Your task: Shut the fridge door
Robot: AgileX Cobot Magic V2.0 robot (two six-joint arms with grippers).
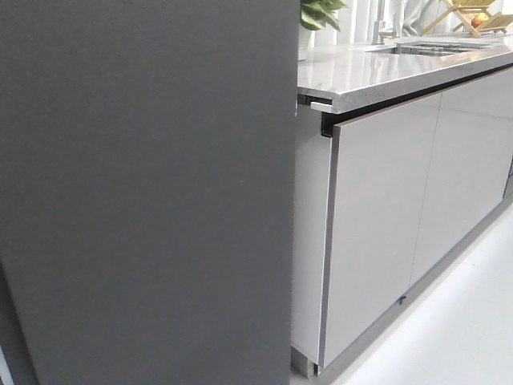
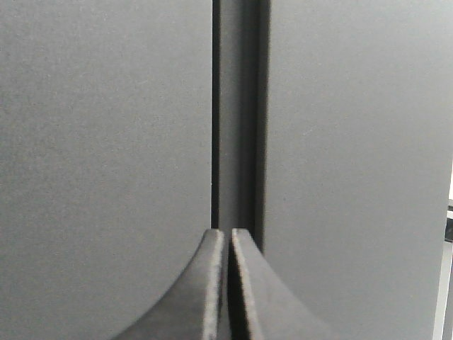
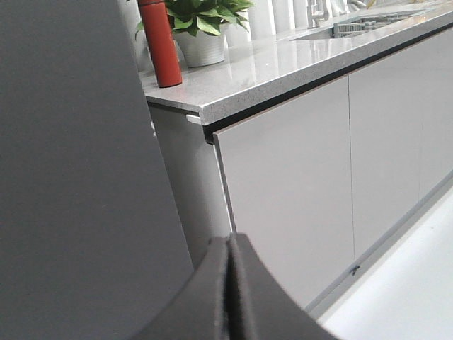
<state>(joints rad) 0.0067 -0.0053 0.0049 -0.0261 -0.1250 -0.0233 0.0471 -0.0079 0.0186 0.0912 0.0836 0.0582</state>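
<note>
A tall matte dark grey face [image 1: 144, 192] fills the left of the front view. No white lining or shelf bins show, so I cannot tell whether it is the fridge door. In the left wrist view two dark grey faces, one [image 2: 99, 142] and the other [image 2: 354, 156], stand side by side with a narrow dark recess [image 2: 237, 113] between them. My left gripper [image 2: 227, 234] is shut and empty, its tips close in front of that recess. My right gripper [image 3: 230, 241] is shut and empty, beside a dark grey face [image 3: 71, 177]. Neither gripper shows in the front view.
Glossy light grey cabinet fronts [image 1: 385, 216] run to the right under a grey stone countertop [image 1: 377, 68] with a sink and a wooden rack at the far end. A red bottle [image 3: 160, 42] and a potted plant [image 3: 202, 28] stand on the counter's near end. The floor [image 1: 457, 329] is pale.
</note>
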